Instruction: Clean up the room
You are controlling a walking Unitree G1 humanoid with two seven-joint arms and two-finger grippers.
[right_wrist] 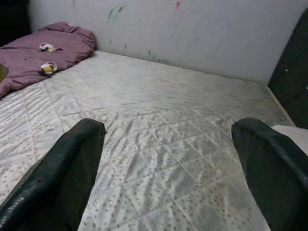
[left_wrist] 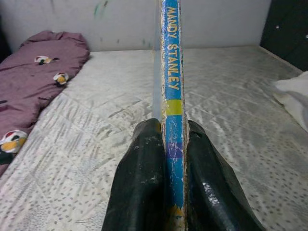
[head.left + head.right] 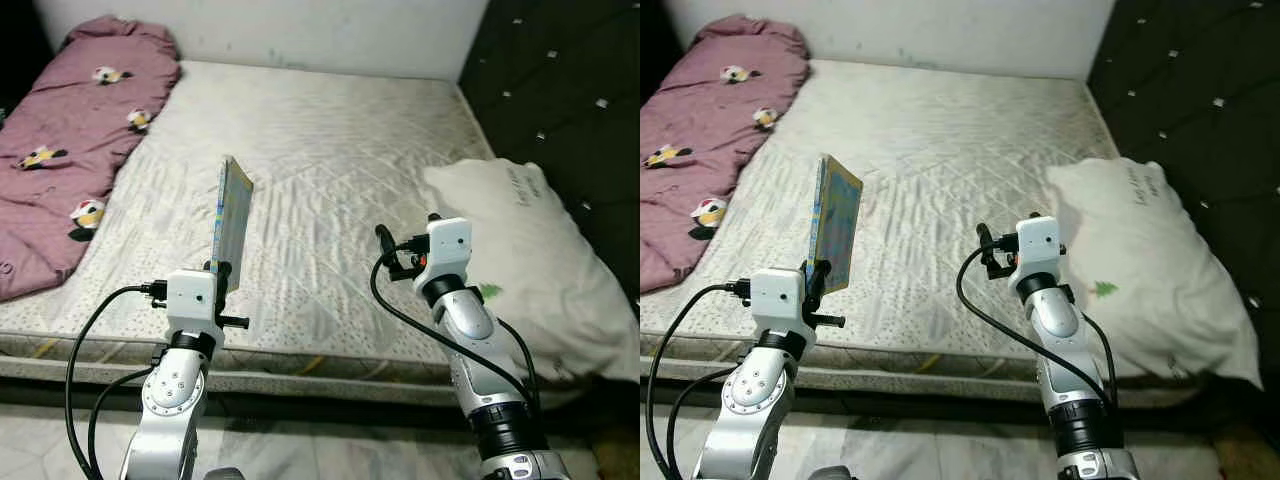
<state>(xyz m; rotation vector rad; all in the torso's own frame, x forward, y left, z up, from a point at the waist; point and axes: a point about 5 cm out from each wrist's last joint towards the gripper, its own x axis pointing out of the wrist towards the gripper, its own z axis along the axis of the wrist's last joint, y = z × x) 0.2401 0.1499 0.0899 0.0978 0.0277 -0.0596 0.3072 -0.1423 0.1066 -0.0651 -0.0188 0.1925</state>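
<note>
a: you're looking down at a bare quilted mattress (image 3: 330, 150) from its near edge. your left hand (image 2: 166, 159) has its two fingers (image 2: 142, 183) pressed tight on a thin children's book (image 3: 233, 222), gripping it by the lower end of the spine.

b: how does the book sit?

a: it stands upright on edge above the near part of the mattress, lifted off it. the spine faces your left wrist camera, blue and yellow, with "mandy stanley" printed along it.

b: and your other hand?

a: your right hand (image 1: 171, 159) hovers over the mattress further right, fingers spread wide apart with nothing between them. it is well apart from the book.

b: what else is on the bed?

a: a mauve blanket (image 3: 70, 130) with small cartoon prints lies bunched along the far left side. a white pillow (image 3: 540, 260) lies at the right side against the dark tufted headboard (image 3: 570, 90), just beside your right arm. a pale wall (image 3: 300, 30) runs along the far edge.
</note>
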